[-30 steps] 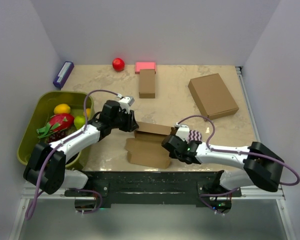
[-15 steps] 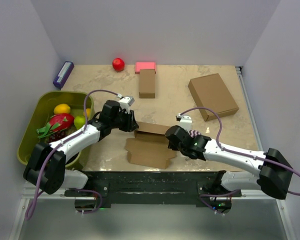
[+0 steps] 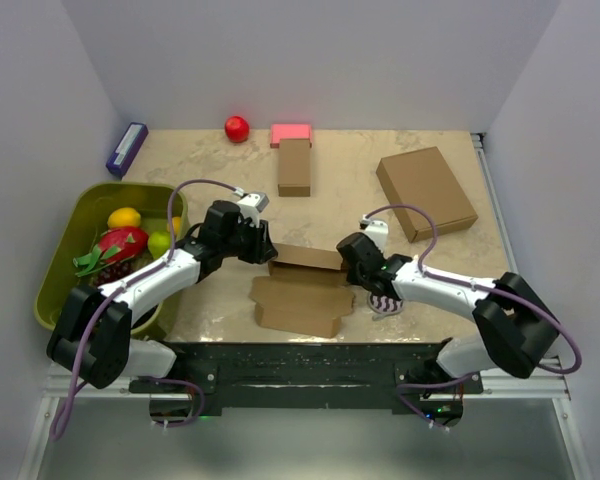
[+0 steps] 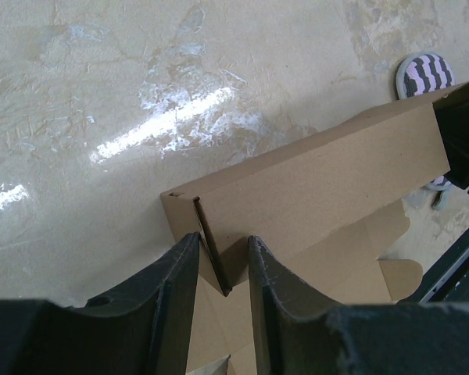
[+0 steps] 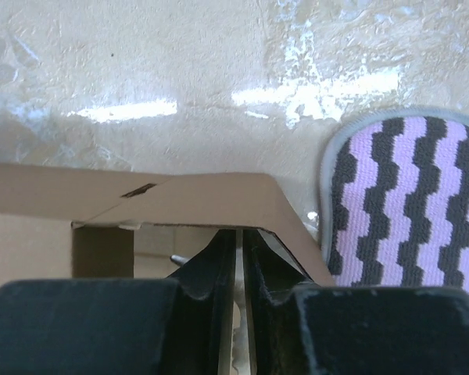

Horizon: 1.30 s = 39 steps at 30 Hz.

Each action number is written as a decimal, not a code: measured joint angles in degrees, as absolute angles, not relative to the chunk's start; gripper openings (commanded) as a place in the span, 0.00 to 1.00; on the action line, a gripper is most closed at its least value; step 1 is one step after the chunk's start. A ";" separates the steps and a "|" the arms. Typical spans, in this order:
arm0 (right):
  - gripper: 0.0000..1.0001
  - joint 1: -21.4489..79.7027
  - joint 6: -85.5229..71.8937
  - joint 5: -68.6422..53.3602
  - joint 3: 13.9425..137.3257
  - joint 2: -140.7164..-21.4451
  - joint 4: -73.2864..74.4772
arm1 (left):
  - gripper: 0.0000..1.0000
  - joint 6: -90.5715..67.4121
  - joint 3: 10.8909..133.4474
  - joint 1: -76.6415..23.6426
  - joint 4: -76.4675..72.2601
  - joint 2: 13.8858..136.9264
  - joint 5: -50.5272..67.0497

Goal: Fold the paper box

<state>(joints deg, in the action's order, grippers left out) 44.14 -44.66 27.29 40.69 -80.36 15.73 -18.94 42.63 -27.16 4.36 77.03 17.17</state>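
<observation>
Holding the paper box (image 3: 298, 305) at its left end, mid-fold.

From above: finds the paper box at lower centre of the frame, long axis running left to right, back wall raised and front panel flat toward the bottom edge. Places the left gripper (image 3: 265, 248) on its left end and the right gripper (image 3: 348, 272) on its right end, equally near. From the left wrist: shows fingers (image 4: 180, 273) partly apart at lower centre, straddling the end corner, with the wall stretching off to the upper right toward a striped pad (image 4: 424, 74). Cannot tell whether the pads press the card. From the right wrist: shows jaws all but closed at bottom centre, seemingly with nothing between them beneath the wall (image 5: 195, 199), with the striped pad at right. Probably calls next for turning a panel about that long axis.
</observation>
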 measured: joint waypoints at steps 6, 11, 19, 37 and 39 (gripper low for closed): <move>0.06 43.42 -44.03 27.18 40.16 -84.03 11.68 | 0.36 -18.94 42.61 -27.16 4.36 77.03 17.19; 0.03 43.42 -43.92 26.72 40.10 -86.94 9.15 | 0.36 -18.94 42.61 -27.14 4.38 77.03 17.15; 0.04 43.27 -44.18 26.30 39.33 -85.32 9.74 | 0.36 -18.92 42.63 -27.14 4.38 77.03 17.15; 0.04 43.27 -45.47 27.53 36.84 -82.67 11.88 | 0.36 -18.92 42.63 -27.14 4.38 77.03 17.19; 0.03 43.27 -45.50 27.49 36.73 -82.91 11.05 | 0.36 -18.94 42.63 -27.14 4.38 77.03 17.19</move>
